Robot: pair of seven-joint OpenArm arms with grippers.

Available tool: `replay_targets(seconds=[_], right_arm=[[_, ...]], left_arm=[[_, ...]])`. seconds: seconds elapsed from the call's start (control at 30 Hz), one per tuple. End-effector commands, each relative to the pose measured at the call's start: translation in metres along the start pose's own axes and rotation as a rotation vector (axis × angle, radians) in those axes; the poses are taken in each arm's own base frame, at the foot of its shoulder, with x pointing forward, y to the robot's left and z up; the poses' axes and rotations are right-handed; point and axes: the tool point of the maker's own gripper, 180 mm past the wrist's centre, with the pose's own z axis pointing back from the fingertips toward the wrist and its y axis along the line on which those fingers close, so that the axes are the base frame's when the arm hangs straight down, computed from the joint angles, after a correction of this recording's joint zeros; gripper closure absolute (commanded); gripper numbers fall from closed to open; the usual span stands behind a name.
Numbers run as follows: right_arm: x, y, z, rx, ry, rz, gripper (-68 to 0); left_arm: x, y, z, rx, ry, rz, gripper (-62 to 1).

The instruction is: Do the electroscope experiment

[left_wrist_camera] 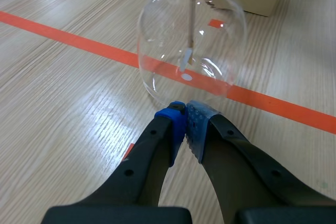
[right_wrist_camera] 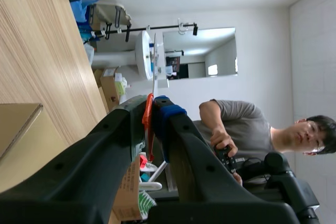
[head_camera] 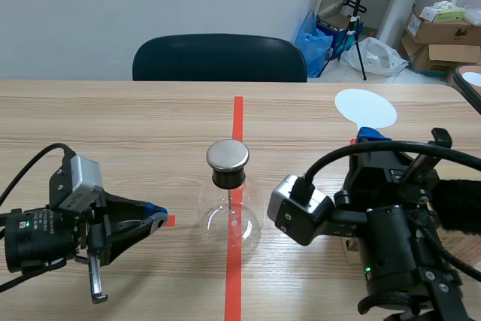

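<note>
— One glass flask (head_camera: 231, 216) in the scene view: how does it stand?
— Upright on the centre tape line, long axis vertical, metal cap (head_camera: 228, 154) on top. The left gripper (head_camera: 156, 218) lies beside it, apart, fingers pressed together and pointing at it. The right gripper (head_camera: 368, 135) pinches a white paddle (head_camera: 364, 107) reaching toward the far side of the table (head_camera: 113, 118), face up.
— Left wrist view?
— The flask (left_wrist_camera: 191, 40) sits just ahead of the closed tips. A thin rod (left_wrist_camera: 192, 19) hangs straight down inside.
— Right wrist view?
— The orange handle (right_wrist_camera: 148, 124) is clamped between the fingers, and the white paddle (right_wrist_camera: 155, 61) runs edge-on ahead.
</note>
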Motion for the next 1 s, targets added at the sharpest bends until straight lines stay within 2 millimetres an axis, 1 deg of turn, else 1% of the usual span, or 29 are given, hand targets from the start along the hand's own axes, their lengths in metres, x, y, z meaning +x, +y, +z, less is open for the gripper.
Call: replay_targets(seconds=[0.0,0.3,0.63,0.97], right_arm=[[0.0,-0.005,-0.001,-0.019,-0.024,0.016,-1.3],[0.018,-0.002,0.001,-0.012,-0.13,0.018,-1.3],[0.028,0.013,0.008,0.03,-0.196,0.023,-1.3],[0.034,0.015,0.011,0.036,-0.252,0.037,-1.3]], left_arm=[[0.011,0.002,-0.004,0.0,-0.039,-0.008,-3.0],[0.011,0.0,-0.011,0.003,-0.05,-0.007,-3.0],[0.01,-0.002,-0.014,0.005,-0.05,-0.006,-3.0],[0.011,-0.002,-0.014,0.004,-0.05,-0.006,-3.0]])
